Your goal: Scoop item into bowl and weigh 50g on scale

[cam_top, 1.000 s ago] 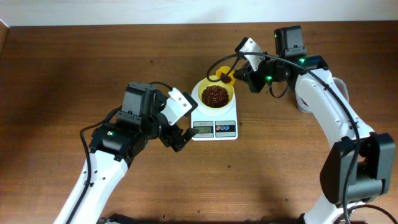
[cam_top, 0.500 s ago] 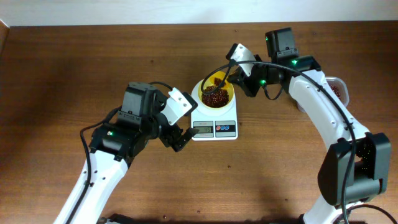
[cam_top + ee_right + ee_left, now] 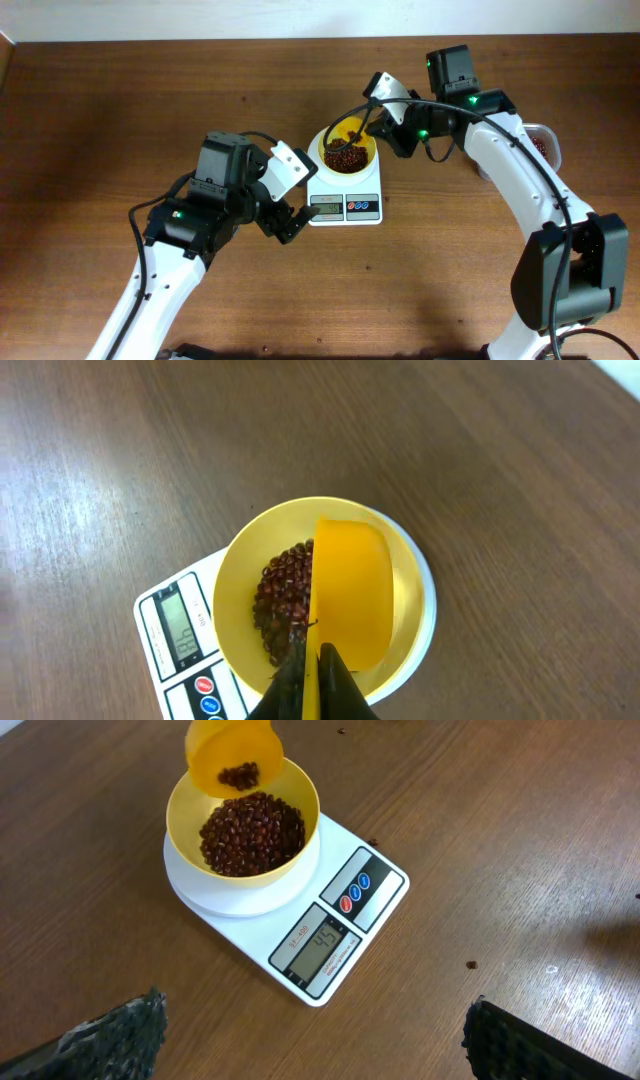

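The pale yellow bowl (image 3: pixel 371 156) stands on the white scale (image 3: pixel 345 208) and holds a heap of reddish-brown beans (image 3: pixel 345 158). My right gripper (image 3: pixel 385 122) is shut on the handle of a yellow scoop (image 3: pixel 350 128), which is tilted over the bowl's far side with a few beans in it. In the right wrist view the scoop (image 3: pixel 350 590) hangs above the bowl (image 3: pixel 235 575) and beans (image 3: pixel 280 600). My left gripper (image 3: pixel 290 222) is open and empty just left of the scale's front. The left wrist view shows the bowl (image 3: pixel 300 795), beans (image 3: pixel 250 830), scoop (image 3: pixel 230 750) and scale (image 3: pixel 340 920), its display lit.
A clear tub (image 3: pixel 541 146) with more beans sits at the far right, mostly hidden behind my right arm. A few stray beans lie on the wooden table (image 3: pixel 470 963) near the scale.
My right gripper has moved left and brought the scoop from the bowl's far right rim over the bowl, tilted. The left arm has not moved.
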Motion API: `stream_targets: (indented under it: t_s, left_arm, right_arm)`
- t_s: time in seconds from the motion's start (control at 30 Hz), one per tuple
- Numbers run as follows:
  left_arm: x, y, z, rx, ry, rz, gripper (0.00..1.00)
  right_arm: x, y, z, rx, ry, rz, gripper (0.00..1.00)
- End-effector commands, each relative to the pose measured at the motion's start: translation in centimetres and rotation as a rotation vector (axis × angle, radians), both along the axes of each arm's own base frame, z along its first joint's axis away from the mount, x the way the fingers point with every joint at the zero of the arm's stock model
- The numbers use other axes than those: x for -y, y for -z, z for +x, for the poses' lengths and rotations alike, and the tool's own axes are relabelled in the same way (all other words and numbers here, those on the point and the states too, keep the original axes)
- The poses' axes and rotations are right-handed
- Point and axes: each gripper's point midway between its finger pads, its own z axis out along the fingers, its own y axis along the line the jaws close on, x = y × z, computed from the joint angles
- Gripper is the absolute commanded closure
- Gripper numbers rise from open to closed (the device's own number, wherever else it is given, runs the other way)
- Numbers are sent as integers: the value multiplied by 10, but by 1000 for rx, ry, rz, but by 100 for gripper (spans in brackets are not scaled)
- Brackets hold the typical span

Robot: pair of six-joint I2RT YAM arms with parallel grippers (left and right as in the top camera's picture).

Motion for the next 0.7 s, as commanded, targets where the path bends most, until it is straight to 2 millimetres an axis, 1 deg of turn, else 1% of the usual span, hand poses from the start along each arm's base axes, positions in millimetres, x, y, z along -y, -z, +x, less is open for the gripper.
stream_targets:
  t_s: [0.0,0.07,0.23,0.6,0.67]
  left_arm:
    - [0,-2,-2,11,12,-4,1]
    - [0,-2,-2,11,12,-5,1]
    - [0,-2,-2,11,12,-5,1]
    - [0,-2,-2,11,12,-4,1]
    - [0,-2,-2,11,12,-5,1]
  right_arm:
    - [-3,3,-4,-40,12,2,96]
    - [-3,3,-5,-74,45,16,96]
    - [-8,0,-9,-106,45,52,96]
    - [-7,0,-9,-106,45,50,96]
    - [-3,3,-3,-77,58,18,96]
